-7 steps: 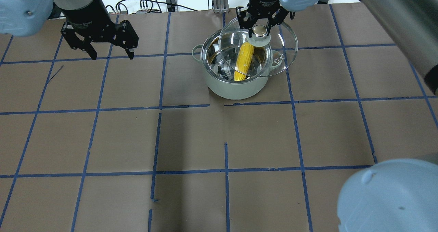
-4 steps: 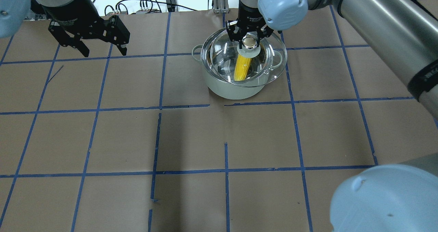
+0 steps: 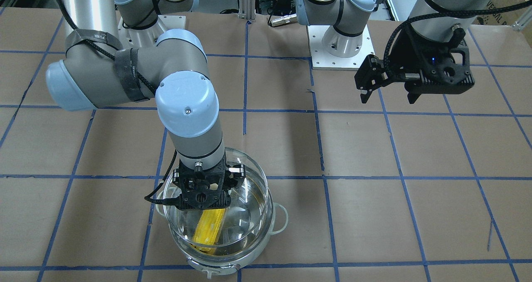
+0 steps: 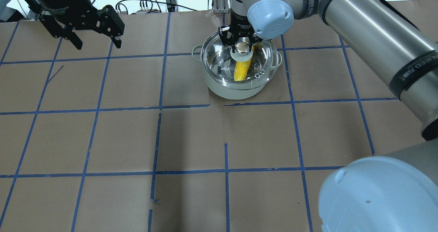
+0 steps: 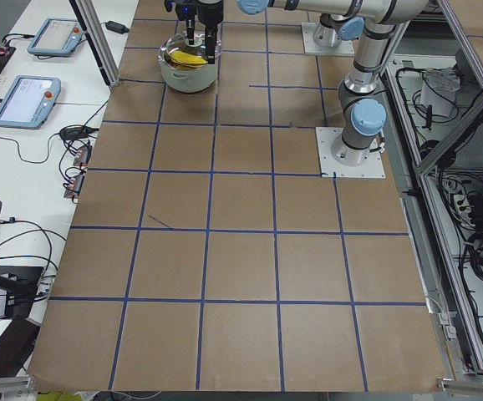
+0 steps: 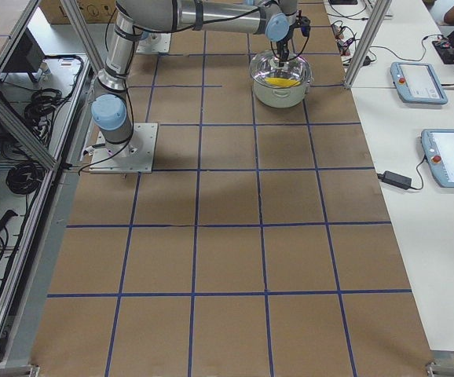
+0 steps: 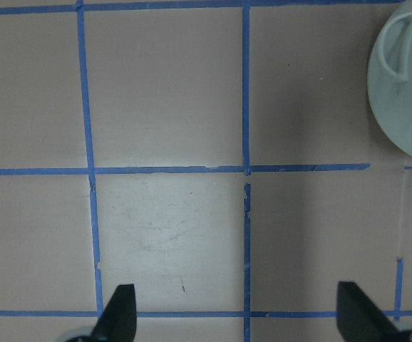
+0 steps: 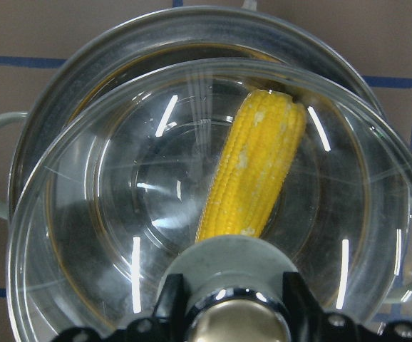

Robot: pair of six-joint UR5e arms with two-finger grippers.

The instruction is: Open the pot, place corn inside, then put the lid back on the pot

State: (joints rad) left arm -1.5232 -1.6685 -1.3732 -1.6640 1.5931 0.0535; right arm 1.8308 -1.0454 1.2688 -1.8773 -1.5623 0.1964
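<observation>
Clamps the right tool (image 4: 242, 47) on the lid (image 4: 222, 61) by its top, over the pot (image 4: 236, 91), corn (image 4: 241, 73) inside. Holds the left tool (image 4: 99, 46) spread open and empty, far left.

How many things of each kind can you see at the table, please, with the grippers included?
Pot: 1
Lid: 1
Corn: 1
Grippers: 2, the left gripper and the right gripper
Total: 5
</observation>
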